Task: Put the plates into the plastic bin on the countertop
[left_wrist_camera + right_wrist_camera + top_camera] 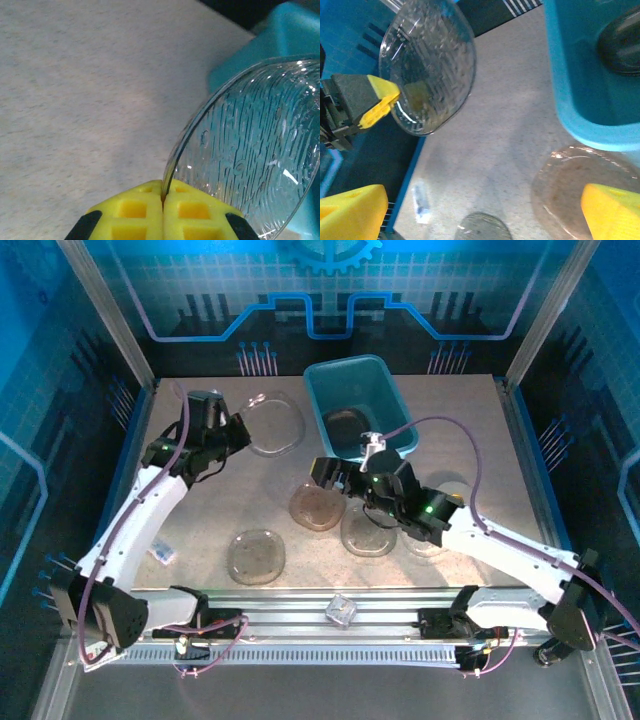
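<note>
My left gripper [232,433] is shut on the rim of a clear ribbed plate [272,423], held tilted above the countertop [200,500] just left of the teal plastic bin [360,405]. In the left wrist view the yellow fingers [145,210] pinch the plate's [250,150] edge, with the bin [280,40] behind. One dark plate [345,425] lies inside the bin. My right gripper [325,475] stands open and empty in front of the bin, above a brownish plate [318,507]. More plates [257,555] [368,532] lie flat nearby.
A small clear cube [341,611] sits on the front rail. A small clear packet [162,553] lies near the counter's left edge. In the right wrist view the bin's wall [570,90] is close at the right, with a plate [575,190] below it.
</note>
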Available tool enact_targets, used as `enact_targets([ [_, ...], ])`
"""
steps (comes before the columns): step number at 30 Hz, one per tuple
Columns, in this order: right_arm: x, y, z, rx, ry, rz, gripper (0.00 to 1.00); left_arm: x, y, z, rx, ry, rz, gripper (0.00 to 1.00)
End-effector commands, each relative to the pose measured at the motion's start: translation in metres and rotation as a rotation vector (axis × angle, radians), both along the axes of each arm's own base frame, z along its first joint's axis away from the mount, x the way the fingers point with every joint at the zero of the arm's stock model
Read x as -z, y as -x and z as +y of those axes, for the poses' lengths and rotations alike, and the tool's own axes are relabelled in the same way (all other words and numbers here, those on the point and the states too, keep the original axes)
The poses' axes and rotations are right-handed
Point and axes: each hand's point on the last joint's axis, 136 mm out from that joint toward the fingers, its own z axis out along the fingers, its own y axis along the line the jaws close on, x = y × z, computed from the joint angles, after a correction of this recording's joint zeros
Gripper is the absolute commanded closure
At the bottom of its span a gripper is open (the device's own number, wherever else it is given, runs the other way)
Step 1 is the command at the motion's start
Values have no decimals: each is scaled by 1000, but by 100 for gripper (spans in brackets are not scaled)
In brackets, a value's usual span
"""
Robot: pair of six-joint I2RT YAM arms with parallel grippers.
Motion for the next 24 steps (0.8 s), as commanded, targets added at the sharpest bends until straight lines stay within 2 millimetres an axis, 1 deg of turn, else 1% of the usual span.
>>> enact_targets([
  [1, -39, -5, 20, -22, -193, -46, 3, -32, -6, -21, -3, 105, -120, 100],
  [3, -41, -9, 21, 2, -239, -47, 11, -37, -5, -32, 10, 122, -149, 100],
  [6, -42, -13, 19, 30, -261, -52, 18, -41, -2, -45, 18, 110, -191, 100],
  [8, -43, -15, 18, 45, -275, -59, 23, -43, 1, -51, 19, 111, -217, 100],
  [12, -36, -20, 10, 102, -283, -53, 33, -47, 7, -57, 14, 115, -253, 100],
  [14, -34, -23, 6, 120, -279, -52, 36, -50, 10, -59, 14, 115, -268, 100],
  [18, -34, -27, 0, 140, -283, -51, 40, -55, 14, -59, 3, 121, -288, 100],
  [21, -30, -30, -3, 156, -284, -45, 44, -58, 15, -63, 13, 125, -292, 100],
  [23, -38, -33, -5, 159, -318, -61, 45, -58, 16, -68, 19, 126, -294, 100],
  [24, -38, -34, -5, 160, -324, -56, 45, -58, 16, -70, 24, 125, -297, 100],
])
